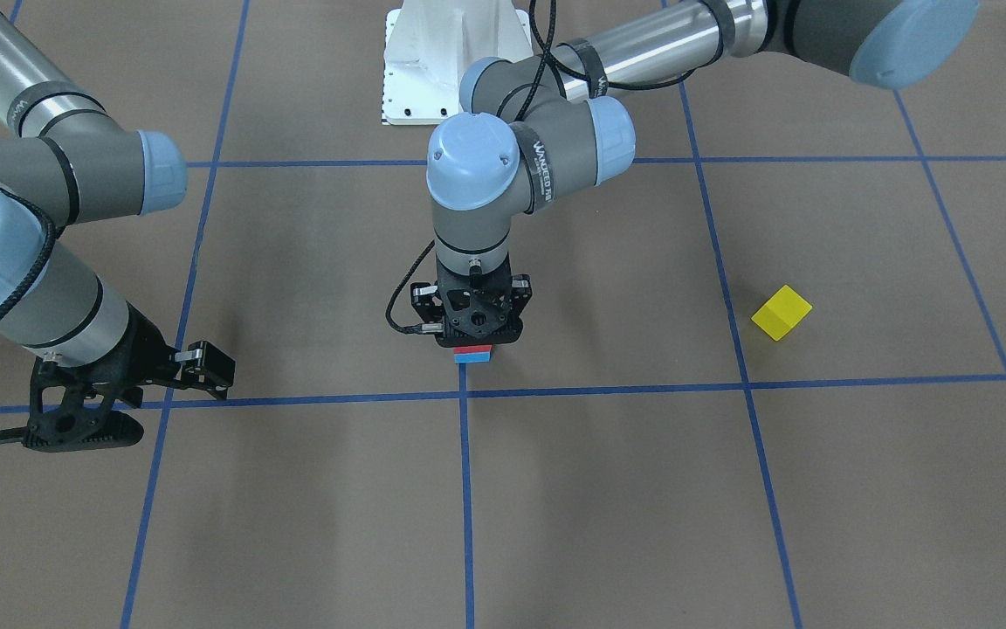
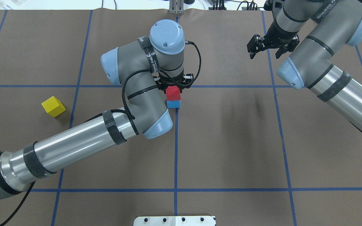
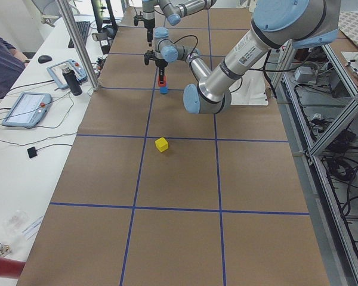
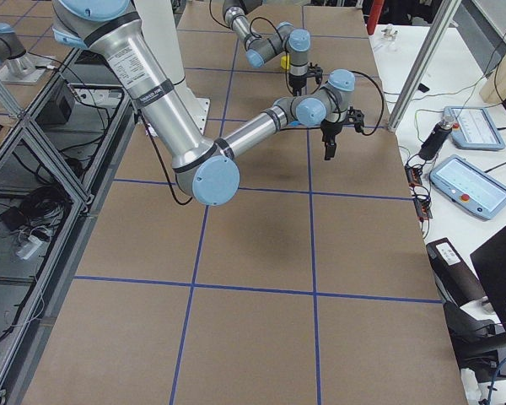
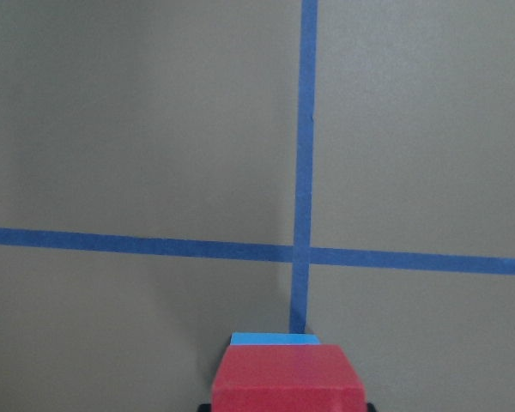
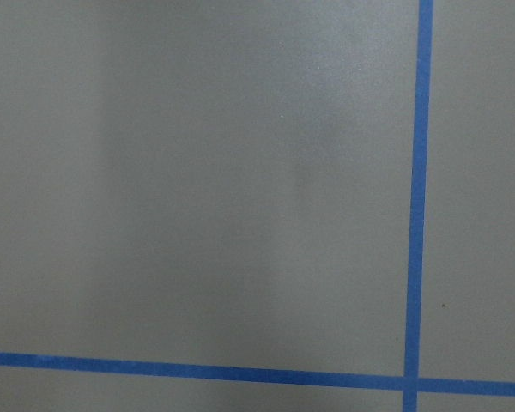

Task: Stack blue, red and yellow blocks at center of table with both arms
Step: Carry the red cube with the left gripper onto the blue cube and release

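The red block [image 2: 172, 93] sits on top of the blue block [image 2: 173, 104] at the table's centre, beside the crossing of the tape lines. My left gripper [image 2: 172, 90] comes straight down over the stack and is shut on the red block. In the left wrist view the red block [image 5: 285, 379] fills the bottom edge, with the blue block [image 5: 275, 340] showing just beyond it. The yellow block [image 2: 53, 106] lies alone on the table to the left, apart from both grippers. My right gripper [image 2: 269, 51] is open and empty, above the table at the far right.
The brown table cover carries a grid of blue tape lines [image 2: 176, 150]. The robot's white base plate [image 2: 174, 220] is at the near edge. The left arm's forearm [image 2: 83, 147] stretches across the left half of the table, near the yellow block.
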